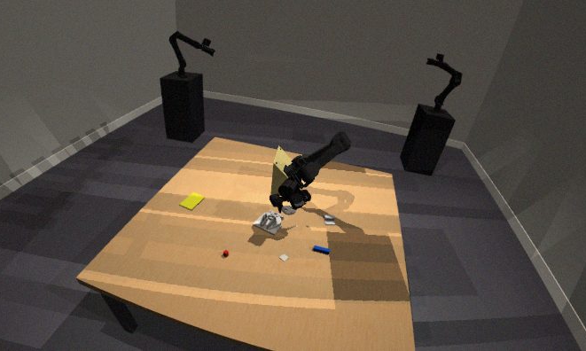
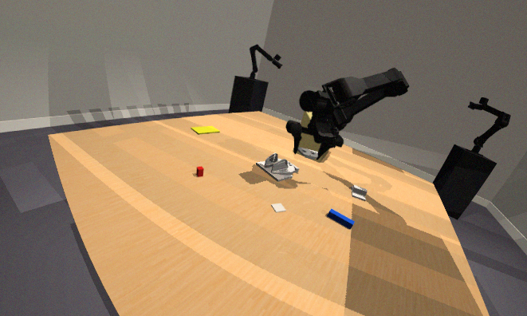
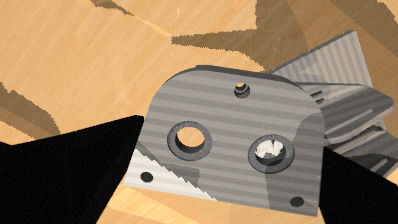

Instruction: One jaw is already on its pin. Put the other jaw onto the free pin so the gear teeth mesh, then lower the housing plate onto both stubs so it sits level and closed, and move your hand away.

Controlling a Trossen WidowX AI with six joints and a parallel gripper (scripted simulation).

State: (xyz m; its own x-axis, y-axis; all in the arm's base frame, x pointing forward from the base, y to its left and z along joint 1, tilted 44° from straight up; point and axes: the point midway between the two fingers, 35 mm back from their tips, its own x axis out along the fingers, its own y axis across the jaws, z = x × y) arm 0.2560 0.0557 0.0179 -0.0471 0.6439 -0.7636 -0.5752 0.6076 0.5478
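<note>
My gripper (image 1: pixel 288 209) (image 2: pixel 308 155) (image 3: pixel 225 139) is shut on the grey housing plate (image 1: pixel 290 211) (image 2: pixel 310 152) (image 3: pixel 220 107), one finger at each side edge. The plate has two large ringed holes and three small ones, and is held in the air. The grey base with the jaws (image 1: pixel 268 222) (image 2: pixel 279 167) (image 3: pixel 357 107) stands on the table, lower and beside the plate. In the wrist view it shows partly behind the plate's right side. Two raised jaw pieces show on it. The pins, the stubs and the tooth mesh cannot be made out.
A beige panel (image 1: pixel 277 175) stands upright behind the gripper. A small grey bracket (image 1: pixel 330 220) (image 2: pixel 359 193), a blue bar (image 1: pixel 321 250) (image 2: pixel 340 219), a pale square (image 1: pixel 284 257) (image 2: pixel 278 207), a red block (image 1: pixel 225 253) (image 2: pixel 199 171) and a yellow sheet (image 1: pixel 191 201) (image 2: pixel 205 130) lie around the base.
</note>
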